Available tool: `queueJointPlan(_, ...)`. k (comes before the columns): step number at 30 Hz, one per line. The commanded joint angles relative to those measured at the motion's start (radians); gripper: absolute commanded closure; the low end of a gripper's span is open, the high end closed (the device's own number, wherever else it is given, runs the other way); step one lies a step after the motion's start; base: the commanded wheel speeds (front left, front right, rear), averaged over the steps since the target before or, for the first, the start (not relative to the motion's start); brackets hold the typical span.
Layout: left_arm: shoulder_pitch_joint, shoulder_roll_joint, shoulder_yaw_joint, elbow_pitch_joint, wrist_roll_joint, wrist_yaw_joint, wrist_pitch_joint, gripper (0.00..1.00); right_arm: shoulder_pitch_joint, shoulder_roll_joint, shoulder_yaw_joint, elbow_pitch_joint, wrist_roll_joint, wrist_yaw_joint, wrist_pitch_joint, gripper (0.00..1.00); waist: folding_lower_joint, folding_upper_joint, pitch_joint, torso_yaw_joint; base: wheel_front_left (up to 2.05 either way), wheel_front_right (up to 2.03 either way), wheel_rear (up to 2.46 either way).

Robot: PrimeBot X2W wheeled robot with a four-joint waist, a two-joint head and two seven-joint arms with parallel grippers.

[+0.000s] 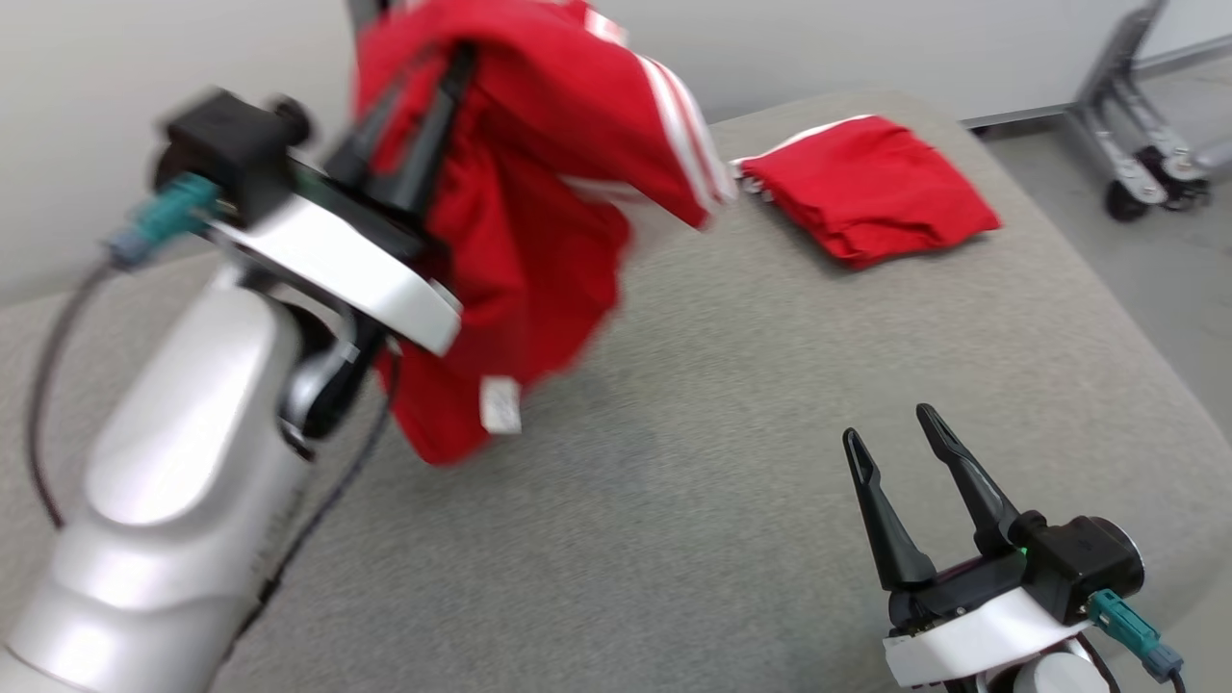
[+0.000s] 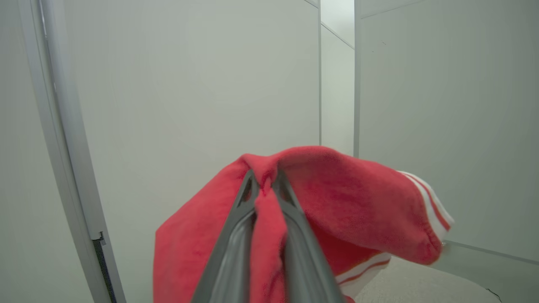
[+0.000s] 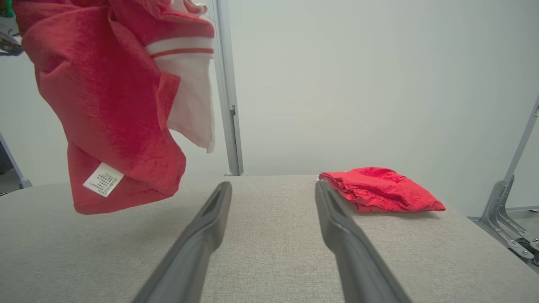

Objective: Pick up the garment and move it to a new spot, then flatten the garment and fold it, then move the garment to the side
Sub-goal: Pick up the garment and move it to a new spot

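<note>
A red garment (image 1: 520,212) with white stripes hangs in the air above the grey table (image 1: 674,462), its white label facing me. My left gripper (image 1: 423,106) is raised high at the upper left and shut on a fold of it. In the left wrist view the red garment (image 2: 337,206) drapes over and between the two fingers (image 2: 294,235). In the right wrist view the garment (image 3: 105,105) dangles at the upper left, its hem just above the table. My right gripper (image 1: 895,433) stands open at the lower right, low over the table, with nothing between its fingers (image 3: 202,235).
A second red garment (image 1: 866,188) lies folded at the table's far right; it also shows as a folded red garment (image 3: 379,195) in the right wrist view. A metal wheeled frame (image 1: 1136,125) stands on the floor beyond the right edge. A pale wall backs the table.
</note>
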Motion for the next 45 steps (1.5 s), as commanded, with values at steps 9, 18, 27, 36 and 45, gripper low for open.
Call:
queueJointPlan(9,0.147,-0.078,-0.168,0.155,0.108,0.038,-0.042,1.00,0.019,-0.008,0.013,0.004,0.016,-0.002,0.000,0.00,0.0000,-0.0001,-0.001,-0.108,0.00,0.00,0.00)
queueJointPlan(18,0.159,-0.181,-0.192,0.391,0.173,0.077,-0.113,0.27,-0.005,-0.023,0.036,0.002,0.036,-0.002,0.000,0.00,0.0000,-0.0001,0.080,-0.058,0.00,0.00,0.00)
queueJointPlan(27,0.388,-0.198,0.009,0.150,0.299,0.237,-0.113,0.00,0.046,-0.017,0.054,0.017,0.039,-0.002,0.000,0.00,0.0000,-0.0001,-0.021,0.072,0.00,0.00,0.00)
queueJointPlan(36,0.746,-0.241,0.204,-0.135,0.362,0.306,-0.113,0.00,0.118,0.018,-0.011,0.040,0.039,-0.002,0.000,0.00,0.0000,-0.0001,-0.122,0.188,0.00,0.00,0.00)
queueJointPlan(45,0.984,-0.264,0.267,-0.286,0.496,0.332,-0.113,0.00,0.200,0.069,-0.131,0.021,-0.025,-0.002,0.000,0.00,0.0000,-0.0001,-0.182,0.283,0.00,0.00,0.00)
